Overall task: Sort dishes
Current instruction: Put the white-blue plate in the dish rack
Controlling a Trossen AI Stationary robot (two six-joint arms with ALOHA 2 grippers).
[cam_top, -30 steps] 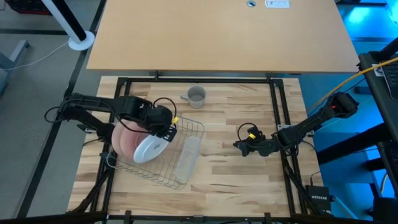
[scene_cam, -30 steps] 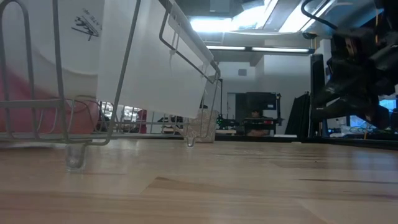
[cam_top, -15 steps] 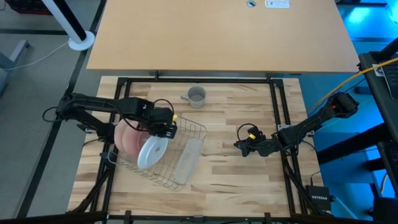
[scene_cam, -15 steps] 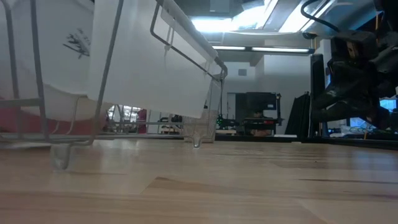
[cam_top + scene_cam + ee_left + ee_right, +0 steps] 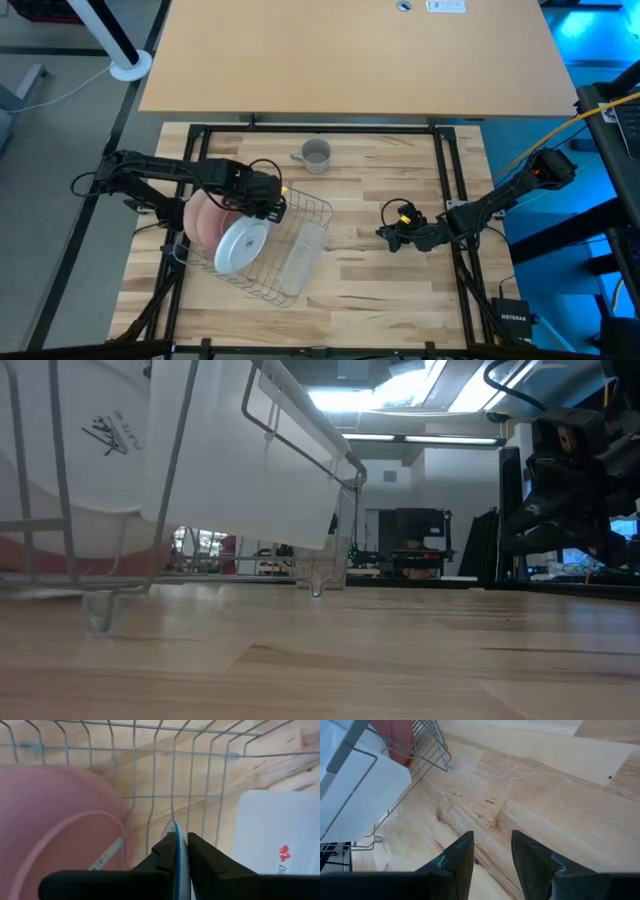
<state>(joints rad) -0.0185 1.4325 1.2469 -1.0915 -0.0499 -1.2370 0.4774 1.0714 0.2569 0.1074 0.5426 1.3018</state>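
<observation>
The patterned plate (image 5: pixel 240 247) stands tilted in the wire rack (image 5: pixel 290 225) with its white back up; the back also shows in the low view (image 5: pixel 90 460). My left gripper (image 5: pixel 262 202) is shut on its upper rim. Two salmon-pink plates (image 5: pixel 203 222) lean in the rack just left of it, and they fill the left part of the left wrist view (image 5: pixel 50 820). My right gripper (image 5: pixel 390 233) is open and empty, low over the table right of the rack. My left gripper pinches the patterned plate's upper rim (image 5: pixel 174 829) between its two fingers, one on the face and one on the white back. The fingers come from above. The plate stands tilted on edge, its lower part down among the rack's wires.
A white oblong holder (image 5: pixel 303 250) sits at the rack's right side. A grey mug (image 5: pixel 315 153) stands at the far middle. Bare wood lies between the rack and my right gripper and along the near edge. A dark frame borders the table.
My left gripper has kept its hold and tipped the patterned plate in the rack, first more on edge, then flatter again. The rack has slid a little.
</observation>
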